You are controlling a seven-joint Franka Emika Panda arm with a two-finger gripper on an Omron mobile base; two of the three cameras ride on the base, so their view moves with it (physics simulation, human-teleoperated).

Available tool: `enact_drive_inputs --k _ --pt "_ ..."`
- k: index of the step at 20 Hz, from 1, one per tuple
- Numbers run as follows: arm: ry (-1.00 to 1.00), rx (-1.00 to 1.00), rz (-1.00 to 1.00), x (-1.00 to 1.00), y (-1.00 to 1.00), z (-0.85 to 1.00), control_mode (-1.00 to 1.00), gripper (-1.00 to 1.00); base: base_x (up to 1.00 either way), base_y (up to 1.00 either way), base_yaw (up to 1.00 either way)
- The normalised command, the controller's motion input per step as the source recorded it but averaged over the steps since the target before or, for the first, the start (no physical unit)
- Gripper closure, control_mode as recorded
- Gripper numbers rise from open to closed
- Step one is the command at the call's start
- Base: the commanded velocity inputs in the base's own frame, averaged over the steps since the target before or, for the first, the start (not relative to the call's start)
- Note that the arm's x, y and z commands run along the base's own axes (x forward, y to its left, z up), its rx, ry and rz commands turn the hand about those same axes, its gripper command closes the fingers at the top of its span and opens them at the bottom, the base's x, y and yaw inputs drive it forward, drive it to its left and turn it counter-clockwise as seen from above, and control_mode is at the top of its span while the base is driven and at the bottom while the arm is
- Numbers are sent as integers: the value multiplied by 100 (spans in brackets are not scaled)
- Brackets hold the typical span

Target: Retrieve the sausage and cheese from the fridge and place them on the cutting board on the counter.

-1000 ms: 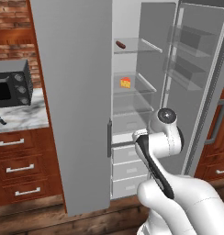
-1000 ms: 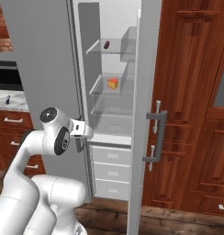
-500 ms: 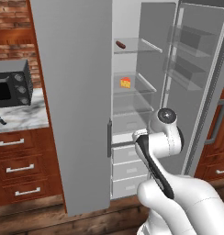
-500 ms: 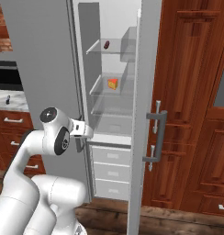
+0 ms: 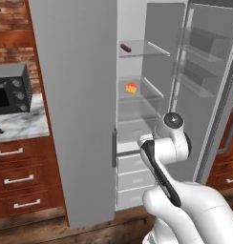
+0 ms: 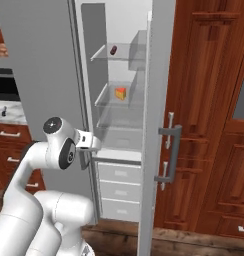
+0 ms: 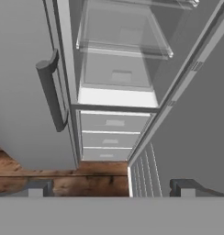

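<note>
**Fridge open ahead of the end effector**

The end effector [image 7: 109, 188] faces the fridge [image 5: 80, 95], higher than its drawers [image 7: 111, 133]. Above and beyond it, the cheese [image 5: 131, 88] sits on a middle shelf; the sausage [image 5: 125, 48] lies one shelf higher. Far to its left, the microwave [image 5: 11, 90] stands on the counter [image 5: 20, 126].

- Lighting: even, diffuse, moderately bright; no visible lamp or source.
- Shadows: soft and faint; the fridge [image 5: 85, 109] interior reads pale grey, slightly darker on its far side wall.
- Glare: none; glass shelves [image 6: 119, 52] show only mild translucency.
- Sharpness: rendered, slightly soft and pixelated throughout; no edge distortion.
</note>
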Motion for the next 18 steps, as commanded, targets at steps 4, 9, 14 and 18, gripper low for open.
enact_drive_inputs --k 4,9,14,18 --pt "0 0 0 0 0 0 100 -100 61 10 -2" --pt "0 0 0 0 0 0 100 -100 52 4 0" --pt "0 0 0 0 0 0 100 -100 46 4 0" --pt "0 0 0 0 0 0 100 -100 52 1 0"
